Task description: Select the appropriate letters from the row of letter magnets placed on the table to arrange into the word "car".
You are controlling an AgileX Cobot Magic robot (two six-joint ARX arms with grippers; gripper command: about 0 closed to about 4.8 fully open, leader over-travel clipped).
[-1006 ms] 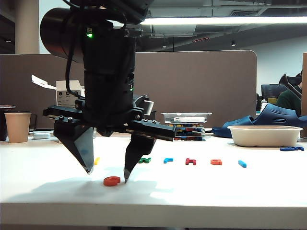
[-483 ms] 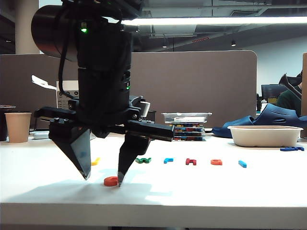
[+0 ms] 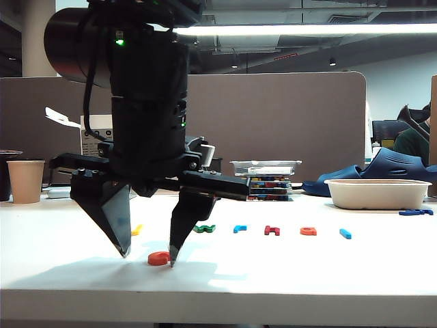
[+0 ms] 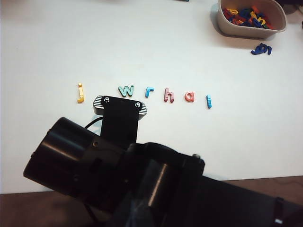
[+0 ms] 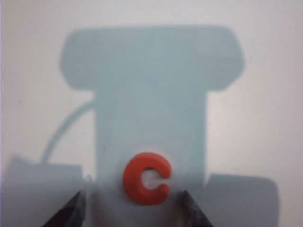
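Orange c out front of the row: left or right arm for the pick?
Right. The right gripper hangs open over the orange c, jaws either side of it near the table. The left gripper appears only as blurred fingertips at the bottom edge of its own wrist view; its camera looks down on the row from well above.

Open-plan office: grey fabric desk partition [image 3: 273, 123] behind the white table [image 3: 287, 273], beyond the right gripper's [image 3: 147, 256] spread jaws; exposed ceiling with strip lights [image 3: 307, 29]; paper cup [image 3: 25, 181] and cardboard box [image 3: 95, 133] at the partition
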